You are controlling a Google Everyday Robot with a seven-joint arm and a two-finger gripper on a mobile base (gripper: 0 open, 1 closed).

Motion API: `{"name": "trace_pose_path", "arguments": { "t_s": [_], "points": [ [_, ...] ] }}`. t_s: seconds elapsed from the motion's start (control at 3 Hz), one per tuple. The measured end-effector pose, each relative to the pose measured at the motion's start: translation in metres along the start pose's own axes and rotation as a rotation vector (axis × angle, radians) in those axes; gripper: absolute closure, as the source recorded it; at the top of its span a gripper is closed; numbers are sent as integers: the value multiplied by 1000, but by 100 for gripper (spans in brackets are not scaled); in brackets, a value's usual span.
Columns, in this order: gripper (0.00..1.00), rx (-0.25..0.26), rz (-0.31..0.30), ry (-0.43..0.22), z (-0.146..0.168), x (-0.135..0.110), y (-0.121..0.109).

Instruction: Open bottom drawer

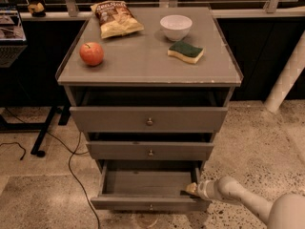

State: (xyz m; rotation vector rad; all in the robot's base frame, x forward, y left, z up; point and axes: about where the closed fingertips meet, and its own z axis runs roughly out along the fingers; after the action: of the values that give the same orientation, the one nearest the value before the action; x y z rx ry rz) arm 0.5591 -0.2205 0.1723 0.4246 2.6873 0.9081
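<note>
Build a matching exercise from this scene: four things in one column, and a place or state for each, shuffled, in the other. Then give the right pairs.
Things
1. apple
2. white bowl
3. bottom drawer
4. end effector

Places or states
A. pulled out, plain grey inside showing
B. left part of the cabinet top, nearer the camera than the chip bag
C. low down, at the open drawer's front right corner
D. towards the back of the top, just beyond the sponge

Pairs: 1-B, 2-D, 3-A, 4-C
</note>
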Motion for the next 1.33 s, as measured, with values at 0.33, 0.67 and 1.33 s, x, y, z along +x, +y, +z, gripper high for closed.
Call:
{"name": "trace_pose_path", "arguments": {
  "t_s": [0.33,0.67,1.33],
  "points": [
    [100,1,-67,60,14,14,15],
    [100,2,-113,134,24,38,21],
    [100,-10,-58,219,11,81,3]
  ]
}}
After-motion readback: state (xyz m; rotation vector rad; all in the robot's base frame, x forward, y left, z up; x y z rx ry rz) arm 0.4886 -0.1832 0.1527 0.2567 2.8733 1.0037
